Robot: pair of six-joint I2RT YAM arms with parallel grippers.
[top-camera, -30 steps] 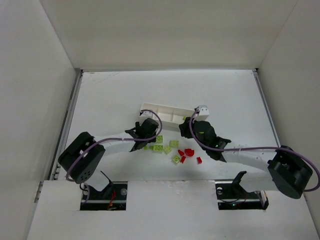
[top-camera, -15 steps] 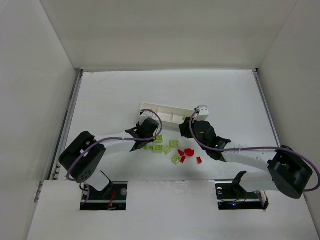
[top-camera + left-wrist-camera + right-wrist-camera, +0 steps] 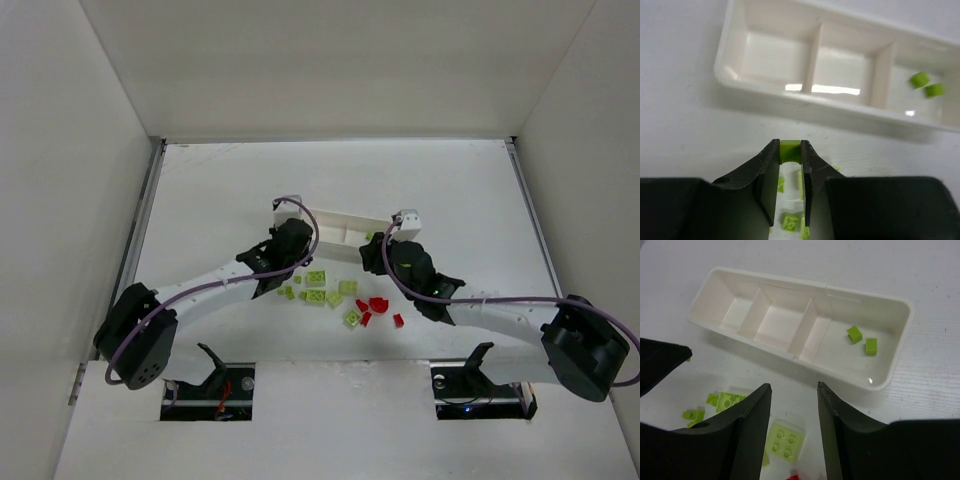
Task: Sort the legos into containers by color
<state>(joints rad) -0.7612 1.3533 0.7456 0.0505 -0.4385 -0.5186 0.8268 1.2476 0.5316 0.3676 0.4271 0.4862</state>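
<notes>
Seen from above, two robot arms reached over a white surface (image 3: 450,190) toward a long white tray (image 3: 300,214) lying at a slight slant near the middle. At the left, the left gripper (image 3: 789,156) was pinched narrowly on one lime green brick (image 3: 790,148), holding it between its fingertips, above the surface and just short of the tray's near wall. The tray was divided into three square compartments in a row. Its rightmost compartment held two small lime green bricks (image 3: 854,333), close together but apart. On the surface in front of the tray, between the two arms, lay a loose scatter of lime green bricks (image 3: 318,290), and just right of them a few red bricks (image 3: 377,305). At the right, the right gripper (image 3: 793,387) was partly open, near the tray's right end. Beneath its parted fingers a pale green four-stud brick (image 3: 785,440) lay flat on the surface, untouched by either finger.
</notes>
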